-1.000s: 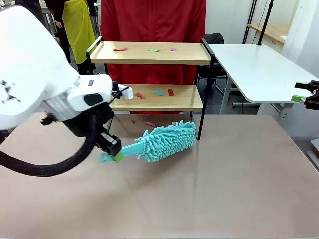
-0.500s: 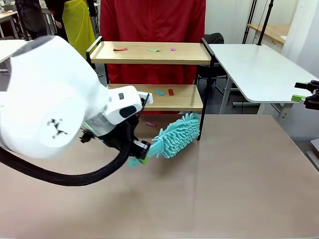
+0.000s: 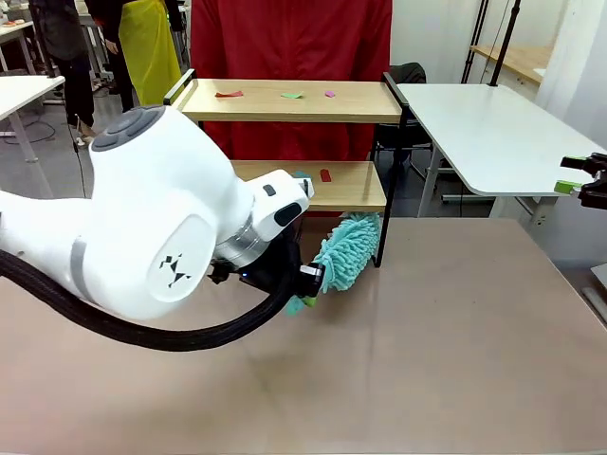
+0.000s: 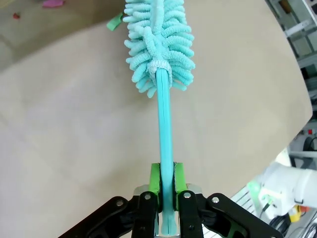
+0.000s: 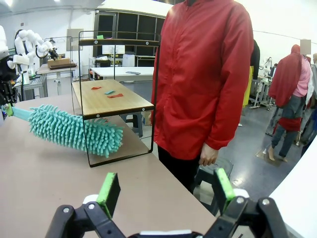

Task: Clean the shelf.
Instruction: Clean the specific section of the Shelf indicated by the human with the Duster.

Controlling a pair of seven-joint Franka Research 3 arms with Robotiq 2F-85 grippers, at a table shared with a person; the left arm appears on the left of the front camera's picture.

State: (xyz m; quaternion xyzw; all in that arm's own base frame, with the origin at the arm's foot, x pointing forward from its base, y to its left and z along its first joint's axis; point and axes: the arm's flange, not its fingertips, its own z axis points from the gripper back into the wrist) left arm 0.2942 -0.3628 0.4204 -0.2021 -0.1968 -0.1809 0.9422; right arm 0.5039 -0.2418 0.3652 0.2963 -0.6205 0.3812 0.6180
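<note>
The fingers (image 4: 155,179) of the left gripper (image 4: 167,173) are clenched on the thin teal handle of the duster (image 4: 159,39); in the front view that gripper (image 3: 305,284) sits at centre frame, and the duster (image 3: 347,250) slants up and right from it, its fluffy head under the lower board beside the right front leg (image 3: 382,223). The shelf (image 3: 294,102) stands upper centre at the far edge of the beige table (image 3: 455,351) – long axis running left to right, coloured scraps (image 3: 228,94) on both boards; a person in a red coat (image 3: 289,38) stands just behind it. The right gripper (image 5: 163,191) gapes wide, grasping nothing. A white table (image 3: 493,133) fills the upper right.
</note>
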